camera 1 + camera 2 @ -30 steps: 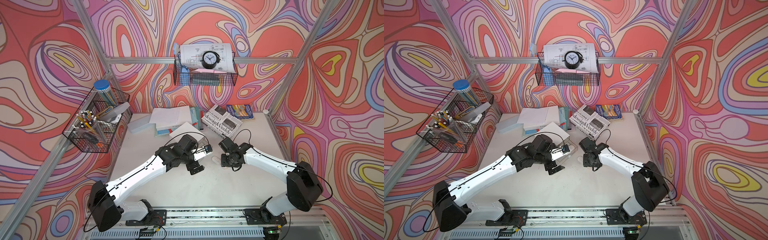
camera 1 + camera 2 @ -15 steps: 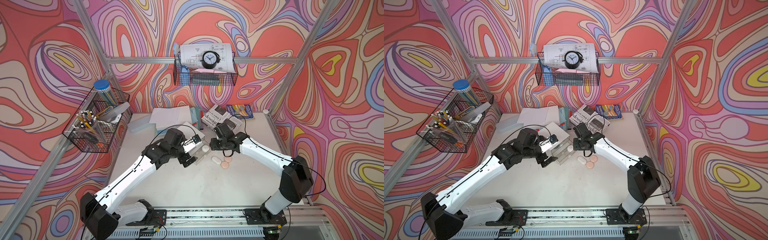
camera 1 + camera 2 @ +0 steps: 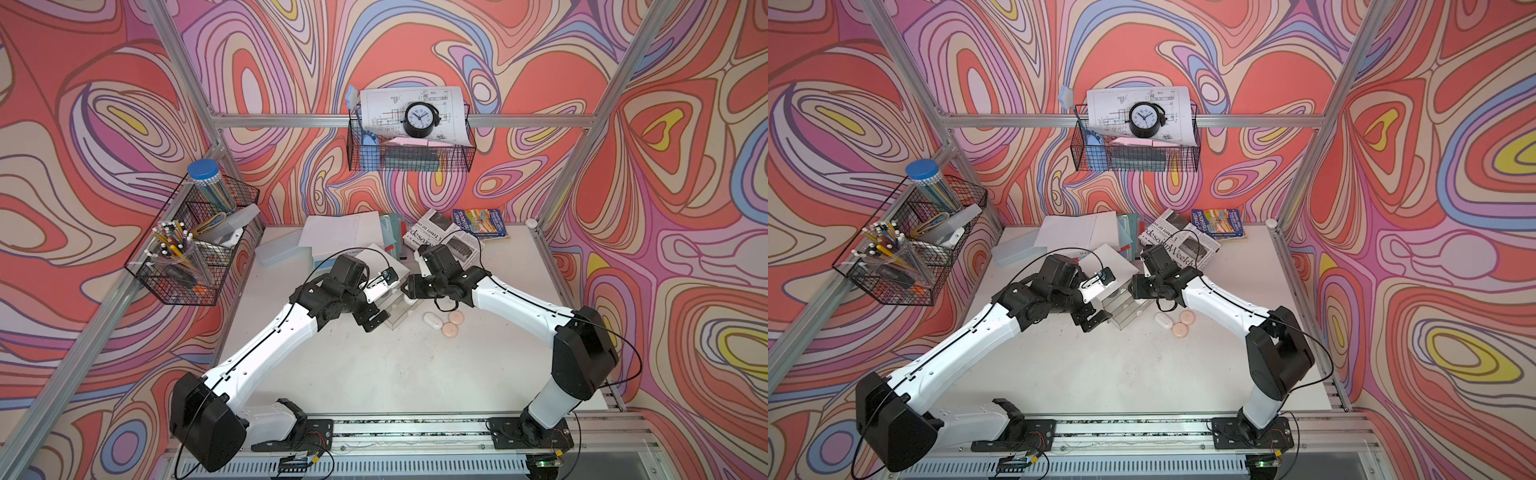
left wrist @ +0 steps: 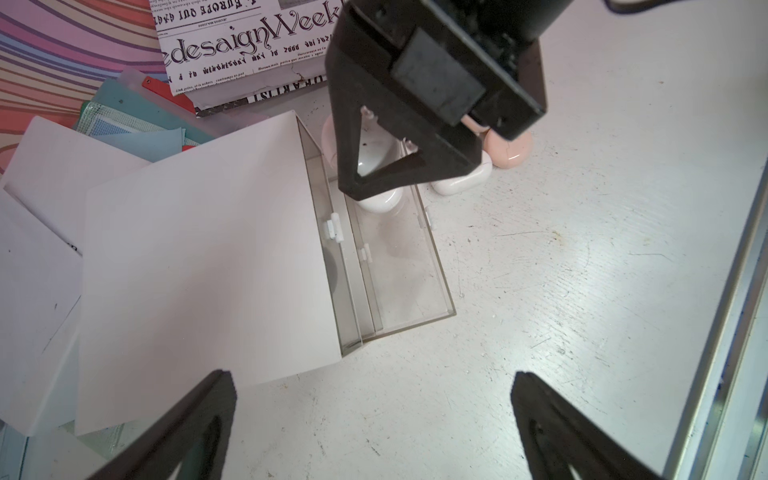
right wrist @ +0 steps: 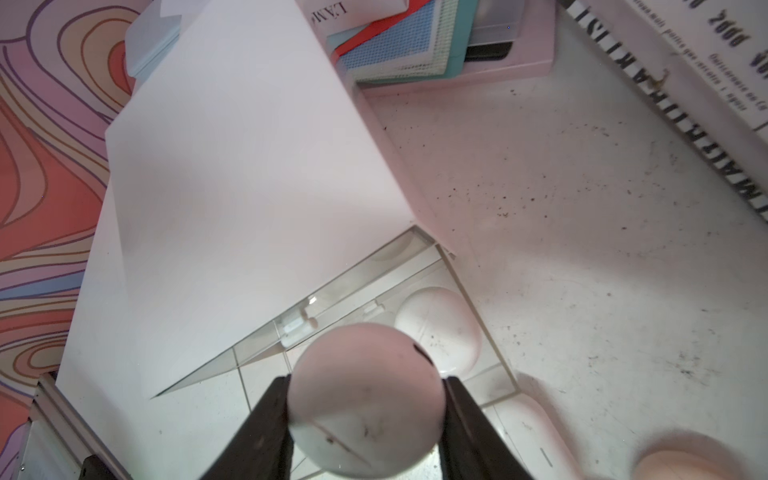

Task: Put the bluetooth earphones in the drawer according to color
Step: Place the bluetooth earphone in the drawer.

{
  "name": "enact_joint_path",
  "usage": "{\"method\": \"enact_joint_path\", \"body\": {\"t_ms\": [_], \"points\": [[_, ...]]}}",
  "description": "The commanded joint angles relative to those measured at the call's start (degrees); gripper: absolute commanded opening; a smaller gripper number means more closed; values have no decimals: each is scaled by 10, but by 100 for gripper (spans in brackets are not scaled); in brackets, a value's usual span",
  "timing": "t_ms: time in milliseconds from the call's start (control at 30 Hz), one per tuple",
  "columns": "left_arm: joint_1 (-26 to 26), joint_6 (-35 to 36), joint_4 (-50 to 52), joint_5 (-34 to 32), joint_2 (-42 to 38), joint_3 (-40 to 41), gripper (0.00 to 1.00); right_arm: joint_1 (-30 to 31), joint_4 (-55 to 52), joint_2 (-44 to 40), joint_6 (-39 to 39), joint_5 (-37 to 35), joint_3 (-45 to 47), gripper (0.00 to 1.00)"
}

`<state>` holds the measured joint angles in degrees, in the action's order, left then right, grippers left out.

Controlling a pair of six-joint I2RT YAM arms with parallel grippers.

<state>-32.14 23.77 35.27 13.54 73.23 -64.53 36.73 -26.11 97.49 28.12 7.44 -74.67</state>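
Step in hand: dropping off a white case.
- Right gripper (image 5: pixel 366 380) clamped on held case (image 5: pixel 363 419), white, hanging over open clear drawer (image 4: pixel 399 270).
- Second white case (image 5: pixel 438 328) lies in same drawer.
- Left gripper (image 4: pixel 372 374): jaws wide apart, empty, near drawer front.
- On table (image 3: pixel 374 374) just beside drawer: loose white case (image 3: pixel 432 320), two pink cases (image 3: pixel 456 318).
- Black ones not in view.

Next move, likely: lower, release beside second white case, clear of drawer wall.
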Motion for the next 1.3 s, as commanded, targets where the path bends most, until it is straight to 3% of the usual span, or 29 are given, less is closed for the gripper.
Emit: {"method": "enact_joint_path", "body": {"t_ms": [0,200,367,500,700,1033,1267], "points": [[3,2,18,5,-1,-11,99,10,14,21,7,30,5,0],[3,-5,-8,46,-34,1,99,15,20,29,17,29,6,2],[3,-1,-1,32,-33,-2,99,16,18,37,22,31,1,25],[3,-2,7,32,-26,-7,99,17,14,61,23,42,-3,51],[3,0,6,31,-26,-6,99,18,30,62,30,43,3,70],[3,-1,4,29,-26,-5,99,18,27,44,14,13,5,79],[3,-1,1,28,-28,-5,98,18,-8,8,-24,-22,-1,80]]}}
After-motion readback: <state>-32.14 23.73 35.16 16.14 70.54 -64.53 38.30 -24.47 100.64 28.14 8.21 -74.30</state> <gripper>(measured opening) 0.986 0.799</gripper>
